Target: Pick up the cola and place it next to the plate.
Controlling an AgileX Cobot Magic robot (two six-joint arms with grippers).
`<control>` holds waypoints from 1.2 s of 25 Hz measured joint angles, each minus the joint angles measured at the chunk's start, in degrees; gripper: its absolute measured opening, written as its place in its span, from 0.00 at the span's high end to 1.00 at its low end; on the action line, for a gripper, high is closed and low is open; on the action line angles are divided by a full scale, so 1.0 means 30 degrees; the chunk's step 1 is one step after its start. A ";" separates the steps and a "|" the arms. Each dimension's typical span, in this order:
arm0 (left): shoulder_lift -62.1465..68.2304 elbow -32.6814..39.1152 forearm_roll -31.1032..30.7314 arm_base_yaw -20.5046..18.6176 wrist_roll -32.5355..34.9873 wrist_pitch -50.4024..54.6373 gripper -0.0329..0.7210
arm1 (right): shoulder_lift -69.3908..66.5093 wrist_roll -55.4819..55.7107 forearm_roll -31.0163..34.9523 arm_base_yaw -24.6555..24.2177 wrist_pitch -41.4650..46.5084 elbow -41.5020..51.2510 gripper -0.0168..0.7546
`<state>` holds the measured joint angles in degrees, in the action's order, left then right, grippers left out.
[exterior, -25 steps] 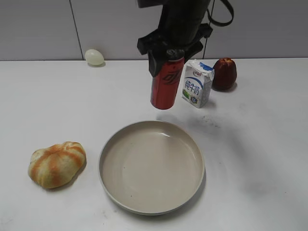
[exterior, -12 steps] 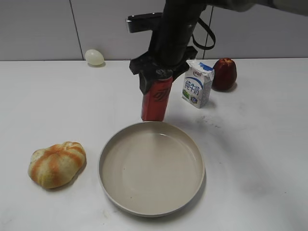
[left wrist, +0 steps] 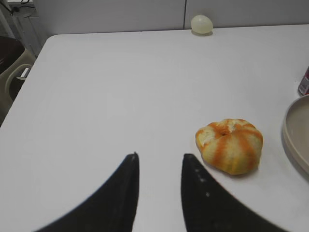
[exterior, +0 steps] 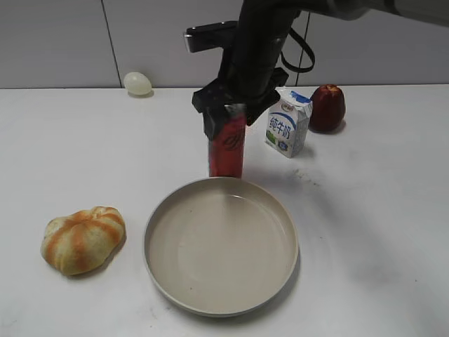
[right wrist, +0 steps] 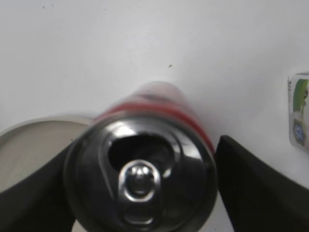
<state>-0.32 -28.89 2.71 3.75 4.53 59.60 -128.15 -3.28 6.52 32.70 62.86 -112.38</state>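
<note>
The cola (exterior: 226,147) is a tall red can, upright just behind the far rim of the beige plate (exterior: 221,246); I cannot tell whether its base rests on the table. My right gripper (exterior: 228,119) comes down from above and is opening around the can's upper part. In the right wrist view the silver pull-tab top (right wrist: 140,174) fills the space between the two dark fingers (right wrist: 241,183), with the plate's rim (right wrist: 34,140) at the left. My left gripper (left wrist: 159,157) is open and empty over bare table, left of the plate (left wrist: 297,130). It does not show in the exterior view.
An orange-striped bread roll (exterior: 83,239) lies left of the plate. A white-and-blue milk carton (exterior: 287,123) stands right of the can, with a dark red apple (exterior: 327,107) behind it. A pale egg (exterior: 137,83) lies at the back wall.
My right gripper has carried the cola down and to the left, from mid-air beside the milk carton to the plate's far rim. In the last half second the can has straightened upright.
</note>
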 joint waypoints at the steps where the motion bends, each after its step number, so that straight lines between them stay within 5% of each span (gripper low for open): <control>1: 0.0000 0.0000 0.0000 0.0000 0.0000 0.0000 0.64 | 0.0000 -0.0015 0.0000 0.0000 0.0037 -0.0082 0.13; 12: 0.0000 0.0000 0.0000 0.0000 0.0000 0.0000 0.64 | 0.0696 -0.0038 0.0029 -0.0541 0.1070 -0.3181 0.12; 24: 0.0000 0.0000 0.0000 0.0000 0.0000 0.0000 0.64 | 0.4226 0.0446 -0.1047 -0.7638 0.2133 -0.1776 0.14; 30: 0.0000 0.0000 0.0000 0.0000 0.0000 0.0000 0.64 | 0.6837 0.0487 -0.1214 -0.9716 0.2209 0.0104 0.16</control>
<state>-0.32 -28.89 2.71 3.75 4.53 59.60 -107.64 -1.82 2.88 3.56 69.48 -112.07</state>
